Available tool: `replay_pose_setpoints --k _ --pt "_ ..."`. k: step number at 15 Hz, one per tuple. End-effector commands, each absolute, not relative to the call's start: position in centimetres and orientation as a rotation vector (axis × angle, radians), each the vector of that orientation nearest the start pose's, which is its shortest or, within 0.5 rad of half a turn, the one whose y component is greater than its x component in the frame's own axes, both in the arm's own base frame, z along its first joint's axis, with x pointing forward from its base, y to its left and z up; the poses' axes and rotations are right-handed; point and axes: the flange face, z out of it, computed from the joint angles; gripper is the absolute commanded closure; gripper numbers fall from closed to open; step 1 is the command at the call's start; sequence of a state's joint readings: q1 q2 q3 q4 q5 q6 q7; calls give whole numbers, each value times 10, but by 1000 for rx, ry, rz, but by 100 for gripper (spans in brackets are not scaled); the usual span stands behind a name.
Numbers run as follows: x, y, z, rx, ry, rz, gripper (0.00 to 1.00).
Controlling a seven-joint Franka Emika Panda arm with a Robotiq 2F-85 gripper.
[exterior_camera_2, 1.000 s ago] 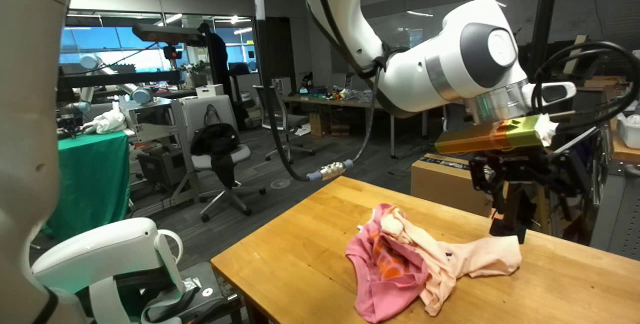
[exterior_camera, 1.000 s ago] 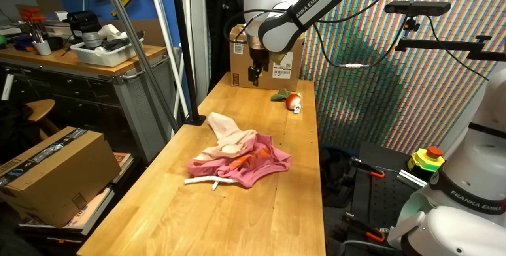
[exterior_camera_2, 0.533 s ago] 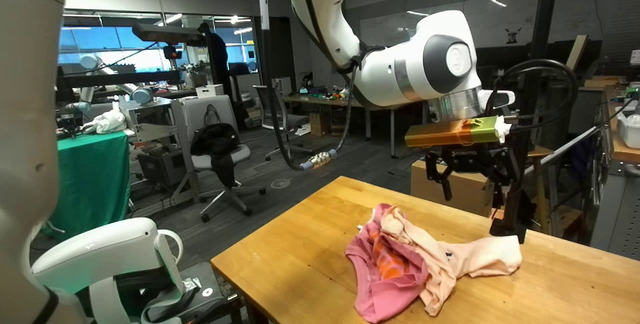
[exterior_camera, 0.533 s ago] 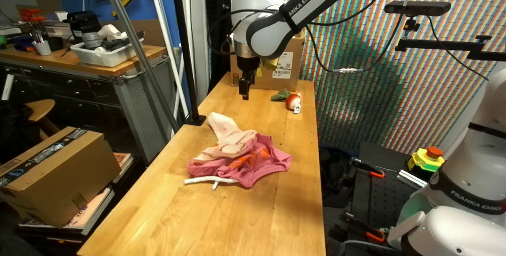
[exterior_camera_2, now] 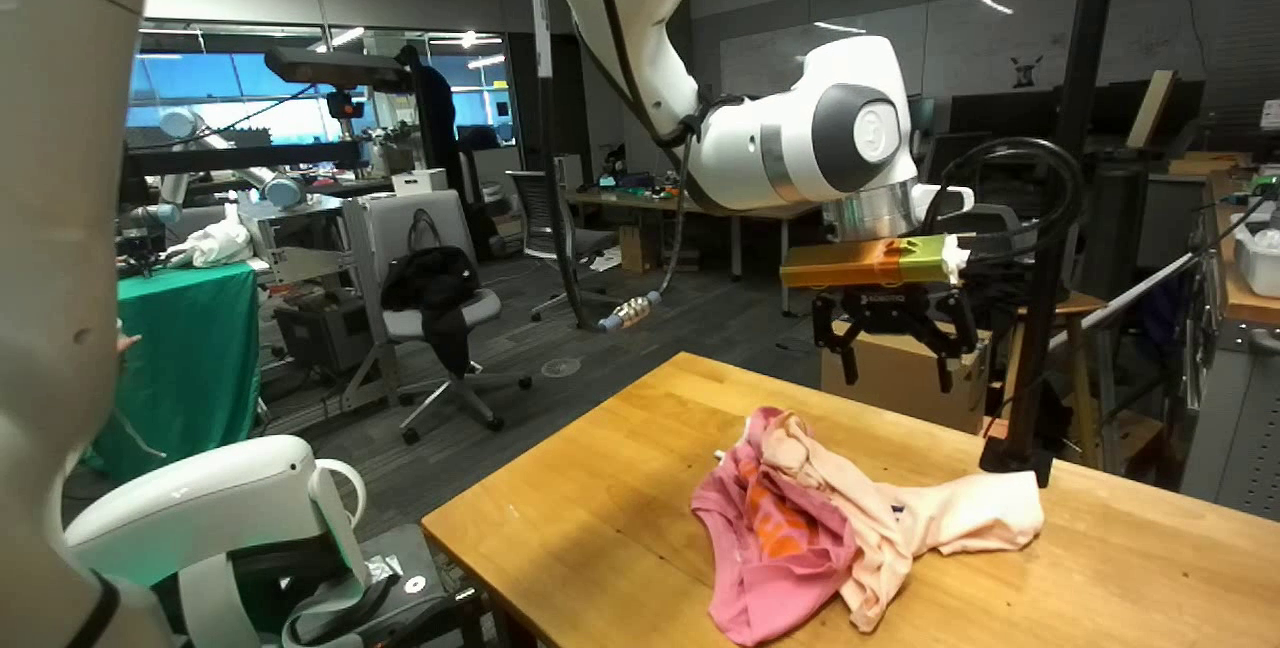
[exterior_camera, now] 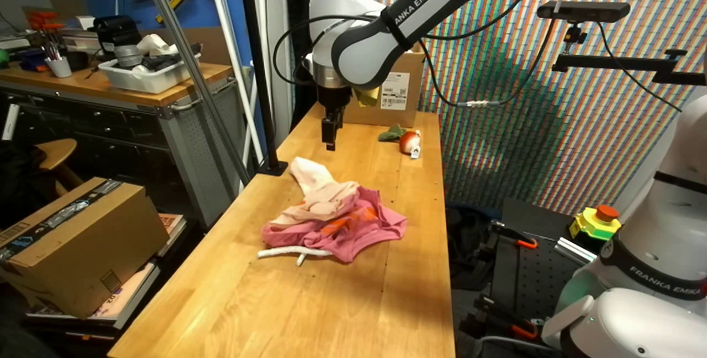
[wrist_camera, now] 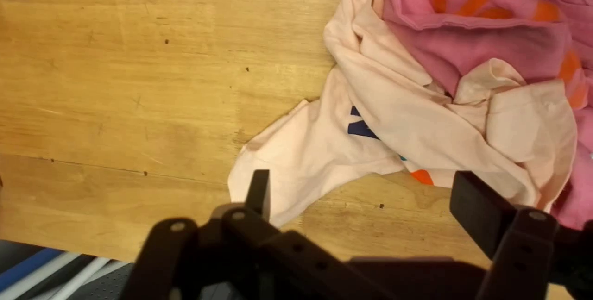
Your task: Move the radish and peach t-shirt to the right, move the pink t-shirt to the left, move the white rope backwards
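Spread jaws hang above a wooden worktop [exterior_camera: 342, 314] in a cluttered room [exterior_camera_2: 720, 318]; in an exterior view, the peach t-shirt [exterior_camera: 325, 191] points far left, partly atop the pink t-shirt [exterior_camera: 371, 228], white rope [exterior_camera: 290, 250] lying left-right nearer, radish [exterior_camera: 408, 141] far right.

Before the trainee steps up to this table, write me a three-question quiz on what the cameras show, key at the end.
1. Fill the gap: the claw stands ____ and holds nothing.
2. True or false: the peach t-shirt overlaps the pink t-shirt.
3. Multiple choice: in an exterior view, which of these lies nearest the cardboard box that stands on the table?
A) the white rope
B) the radish
C) the pink t-shirt

Key: 1. open; 2. true; 3. B
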State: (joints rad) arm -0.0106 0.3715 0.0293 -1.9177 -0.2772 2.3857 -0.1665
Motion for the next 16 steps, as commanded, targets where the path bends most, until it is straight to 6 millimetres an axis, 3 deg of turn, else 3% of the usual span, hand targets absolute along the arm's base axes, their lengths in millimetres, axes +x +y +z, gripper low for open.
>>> replay_pose_setpoints --k 1,6,16 --pt "648 21 303 -3230 -626 -163 0" --pt "664 30 281 -3188 -593 -144 0" --pt "685 29 223 -3094 -470 -58 0"
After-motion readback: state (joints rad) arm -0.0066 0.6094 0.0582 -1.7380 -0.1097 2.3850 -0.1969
